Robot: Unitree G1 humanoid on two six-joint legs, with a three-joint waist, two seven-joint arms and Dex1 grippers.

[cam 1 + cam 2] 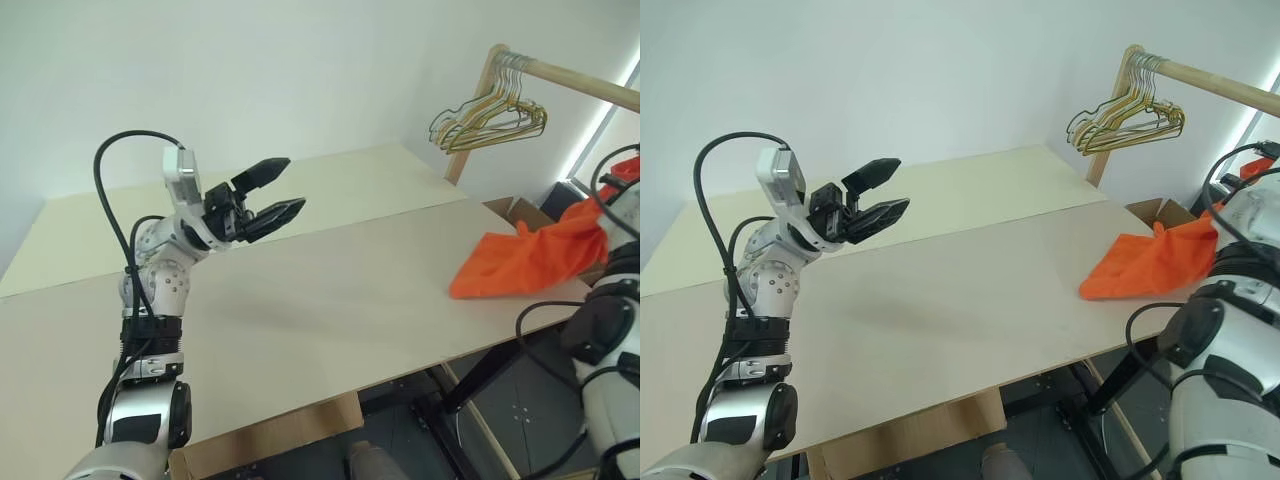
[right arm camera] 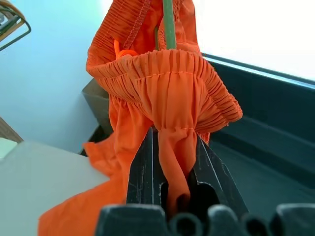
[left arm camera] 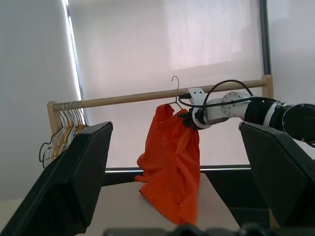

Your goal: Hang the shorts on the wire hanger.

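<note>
The right pincer [image 2: 170, 162] clamps the gathered waistband of soft, limp bright orange shorts [image 2: 162, 93] with a thin grey-green wire hanger [image 2: 169, 24]; the left pincer [image 1: 275, 195] gapes empty over the pale tabletop [image 1: 330, 290].

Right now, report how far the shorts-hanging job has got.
Done: the shorts are lifted off the table at the waistband, and the wire hanger already passes through it. In hand: the right gripper is shut on the gathered waistband, holding shorts and hanger up near the wooden rail; the left gripper is open and holds nothing. Left: the shorts' lower end drags on the table, and the hanger's hook isn't on the rail.
</note>
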